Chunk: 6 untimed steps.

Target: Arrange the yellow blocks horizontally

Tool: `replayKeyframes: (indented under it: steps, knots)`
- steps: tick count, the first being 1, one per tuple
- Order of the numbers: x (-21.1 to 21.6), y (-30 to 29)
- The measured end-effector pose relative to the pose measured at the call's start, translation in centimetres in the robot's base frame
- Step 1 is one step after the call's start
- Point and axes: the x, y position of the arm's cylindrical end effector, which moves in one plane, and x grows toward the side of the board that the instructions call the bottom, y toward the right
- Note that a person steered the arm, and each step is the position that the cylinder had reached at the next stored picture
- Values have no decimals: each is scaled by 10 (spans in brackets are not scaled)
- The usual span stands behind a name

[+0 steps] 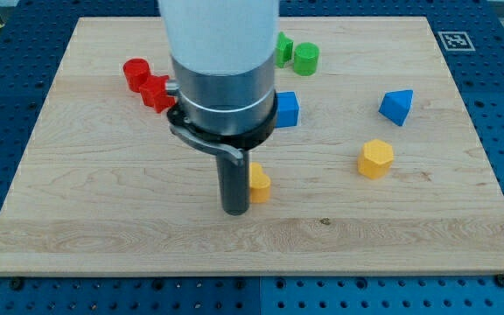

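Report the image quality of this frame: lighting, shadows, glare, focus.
Camera view: even, diffuse light, with only soft short shadows under the yellow hexagonal block and the blue blocks; no strong glare on the wooden board; the blocks are sharp, while the white arm body at the view's top looks bright and featureless; my tip partly hides the other yellow block.

Yellow blocks (376, 159) (259, 183), blue (396, 106) (286, 109), green (305, 58), red (136, 73); pale wooden board (77, 201).

Open board stretches along the bottom edge and both lower corners. Between my tip (235, 210), against one yellow block (259, 184), and the yellow hexagonal block (375, 159), the lane lies unobstructed.
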Motion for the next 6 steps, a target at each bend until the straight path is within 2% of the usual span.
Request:
replayKeyframes:
  steps: [3,6]
  knots:
    - [-33,11]
    - [-42,5]
